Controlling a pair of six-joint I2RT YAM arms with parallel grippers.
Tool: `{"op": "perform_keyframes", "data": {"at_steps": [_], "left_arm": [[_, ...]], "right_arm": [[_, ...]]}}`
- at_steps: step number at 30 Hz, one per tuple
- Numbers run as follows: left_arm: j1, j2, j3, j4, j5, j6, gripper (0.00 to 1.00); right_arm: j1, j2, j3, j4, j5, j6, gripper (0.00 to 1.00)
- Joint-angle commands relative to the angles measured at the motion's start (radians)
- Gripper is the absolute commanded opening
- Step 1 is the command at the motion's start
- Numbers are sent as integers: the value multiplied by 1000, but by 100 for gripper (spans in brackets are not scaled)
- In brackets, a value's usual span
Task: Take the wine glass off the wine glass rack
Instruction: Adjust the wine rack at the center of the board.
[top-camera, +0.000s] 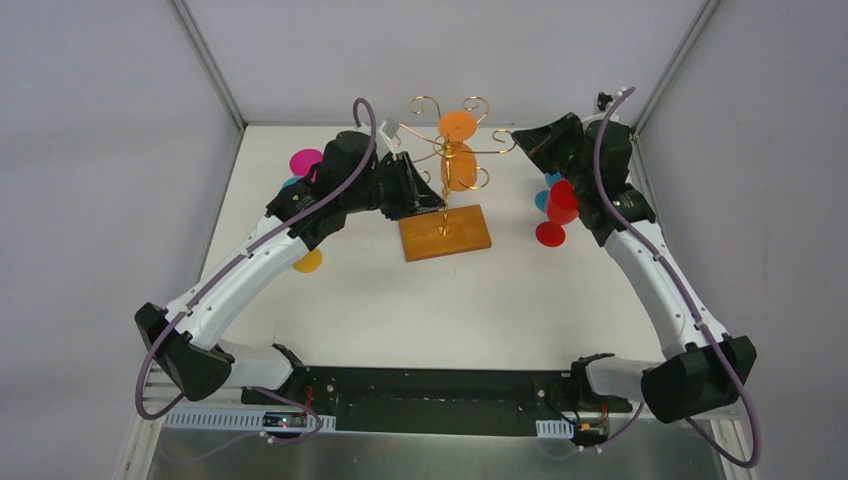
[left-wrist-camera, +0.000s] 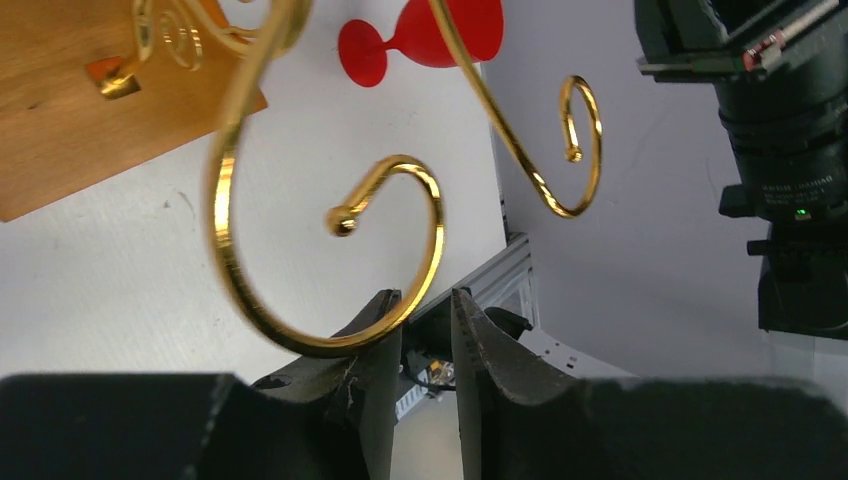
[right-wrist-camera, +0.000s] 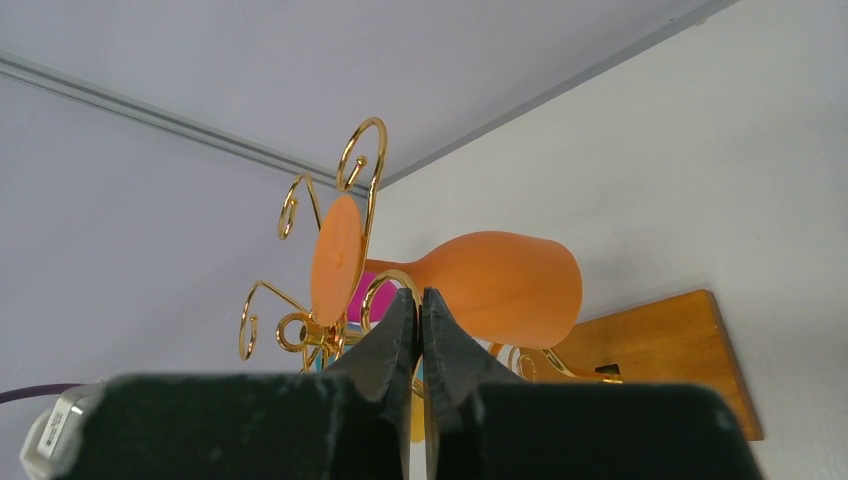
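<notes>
1. Table (top-camera: 420, 310): white top, walled on three sides; both arm bases at its 6 o'clock edge.
2. Left arm (top-camera: 250, 270): white and black, reaching toward 1 o'clock.
3. Right arm (top-camera: 660, 280): reaching toward 11 o'clock.
4. Wine glass rack (top-camera: 445, 232): gold wire stand on a brown wooden base, upright toward 12 o'clock of the table's middle.
5. Wine glass (top-camera: 458, 165): orange, on the rack. Its round foot is caught in the scroll arms on the 12 o'clock side of the stem, with the bowl below it.
6. Left gripper (left-wrist-camera: 427, 300): at 9 o'clock of the rack's stem. The jaws stand a narrow gap apart with nothing between them. A gold curl crosses the tip of one finger (left-wrist-camera: 375, 345); whether it touches cannot be told.
7. Right gripper (right-wrist-camera: 419, 293): at 2 o'clock of the rack, jaws closed on one of its gold curls. The tips sit in front of the orange glass's neck.
8. Red glass (top-camera: 560, 205): on the table at 3 o'clock of the rack, beside the right arm.
9. Magenta glass (top-camera: 305, 162): at 9 o'clock of the rack, partly behind the left arm.
10. Yellow piece (top-camera: 308, 261): at 8 o'clock of the wooden base, half under the left arm.
</notes>
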Motion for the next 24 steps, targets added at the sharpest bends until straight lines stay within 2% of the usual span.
{"op": "perform_keyframes", "data": {"at_steps": [1, 7, 24], "left_arm": [[53, -60, -31, -31, -34, 30, 26], [123, -81, -39, -46, 2, 33, 26], [218, -84, -8, -120, 45, 73, 26]], "right_arm": [[1, -77, -34, 41, -37, 27, 0], [20, -120, -69, 41, -38, 42, 0], [153, -207, -139, 38, 50, 53, 0]]}}
